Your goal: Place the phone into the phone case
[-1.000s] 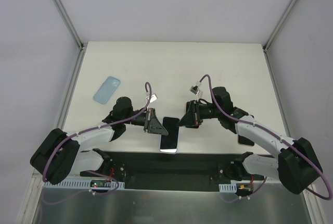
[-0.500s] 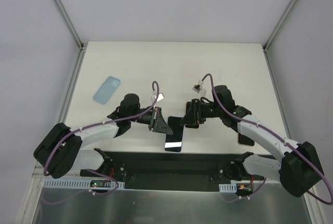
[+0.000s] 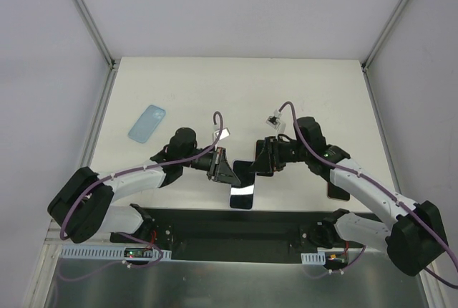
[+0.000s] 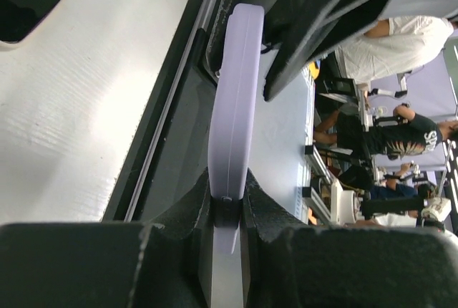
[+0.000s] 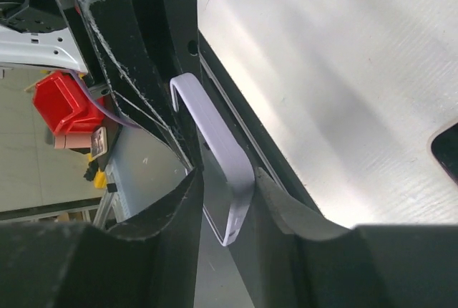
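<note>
left gripper (image 4: 229, 204) pinches phone (image 3: 242, 188) — right gripper (image 5: 229, 183) straddles it (grip unclear)

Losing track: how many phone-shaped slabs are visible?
4: a light blue slab far left, a dark slab between left gripper and right gripper, a third slab partly behind the right gripper, a fourth at far right by the right arm. More may hide.

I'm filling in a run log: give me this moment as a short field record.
phone: lavender edge, dark face, between both grippers
left gripper: shut on phone
right gripper: fingers flank phone, grip unclear
blue case: flat on table, left side, apart from both arms
task: phone not yet in blue case
</note>
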